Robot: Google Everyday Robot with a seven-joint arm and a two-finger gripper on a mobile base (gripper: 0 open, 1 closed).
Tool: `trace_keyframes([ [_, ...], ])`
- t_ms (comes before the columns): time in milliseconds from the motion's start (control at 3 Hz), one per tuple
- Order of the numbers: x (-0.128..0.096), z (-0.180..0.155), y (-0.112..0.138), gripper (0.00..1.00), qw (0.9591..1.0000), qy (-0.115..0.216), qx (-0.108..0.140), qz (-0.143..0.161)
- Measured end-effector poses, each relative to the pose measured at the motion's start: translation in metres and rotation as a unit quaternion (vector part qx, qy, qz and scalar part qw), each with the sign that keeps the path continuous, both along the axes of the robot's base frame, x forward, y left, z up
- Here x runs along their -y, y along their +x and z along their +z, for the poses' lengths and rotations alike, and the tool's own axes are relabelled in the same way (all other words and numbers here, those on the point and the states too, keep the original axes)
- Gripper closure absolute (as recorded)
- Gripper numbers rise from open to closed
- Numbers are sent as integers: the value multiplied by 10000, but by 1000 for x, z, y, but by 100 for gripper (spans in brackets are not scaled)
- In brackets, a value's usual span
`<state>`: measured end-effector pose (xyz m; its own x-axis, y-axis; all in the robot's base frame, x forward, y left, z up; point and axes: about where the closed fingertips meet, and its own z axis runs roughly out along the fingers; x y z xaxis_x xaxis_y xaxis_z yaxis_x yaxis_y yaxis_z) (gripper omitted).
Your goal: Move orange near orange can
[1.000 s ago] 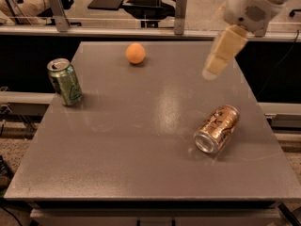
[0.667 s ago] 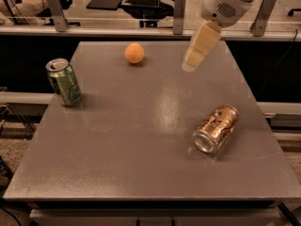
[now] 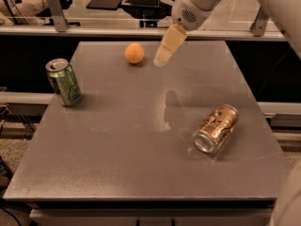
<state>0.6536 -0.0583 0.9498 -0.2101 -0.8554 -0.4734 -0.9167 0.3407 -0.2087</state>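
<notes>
The orange is a small round fruit resting on the far middle of the grey table. The orange can, copper and brown with silver ends, lies on its side at the right of the table, its open end facing the near edge. My gripper hangs from the white arm at the top, just right of the orange and well above the table. It holds nothing that I can see.
A green can with a silver top stands upright at the table's left edge. Behind the table runs a rail with dark chairs and floor beyond. My white arm crosses the upper right.
My gripper has moved left across the far side of the table, from the right edge to just beside the orange. The orange and both cans have not moved.
</notes>
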Motion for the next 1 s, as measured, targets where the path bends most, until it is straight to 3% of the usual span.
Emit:
trace_keyframes([
  [667, -37, -36, 70, 0, 9989, 350, 125, -272],
  [1000, -50, -56, 100, 0, 9980, 490, 68, -393],
])
